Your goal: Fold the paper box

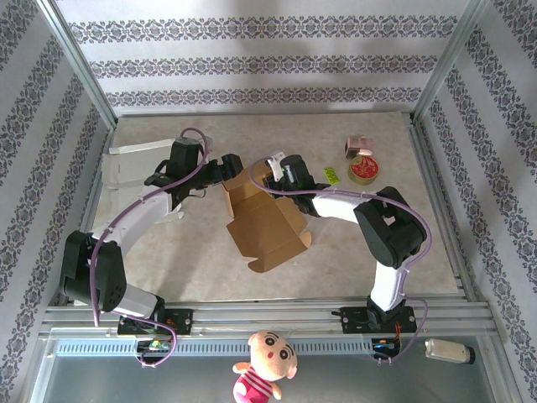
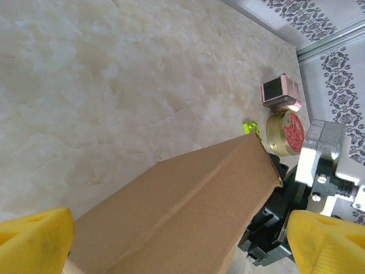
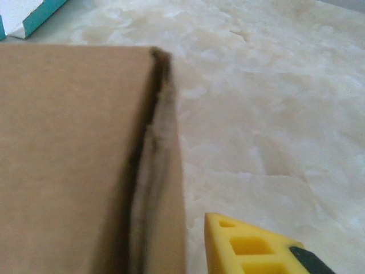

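Note:
A brown cardboard box (image 1: 264, 220) lies half-formed at the middle of the table, its open end toward the front. My left gripper (image 1: 223, 170) is at the box's far left corner. In the left wrist view its yellow fingers (image 2: 35, 240) stand wide open with the box wall (image 2: 188, 211) between them. My right gripper (image 1: 273, 170) is at the far right corner. In the right wrist view one yellow finger (image 3: 254, 246) shows, a small gap away from the box's edge (image 3: 165, 188). Its other finger is hidden behind the cardboard.
White and teal flat boxes (image 1: 134, 166) lie at the left by the wall. A pink cube (image 1: 359, 145), a round red-lidded tin (image 1: 363, 169) and a small green piece (image 1: 332, 175) sit at the back right. A plush doll (image 1: 264, 365) lies in front of the rail.

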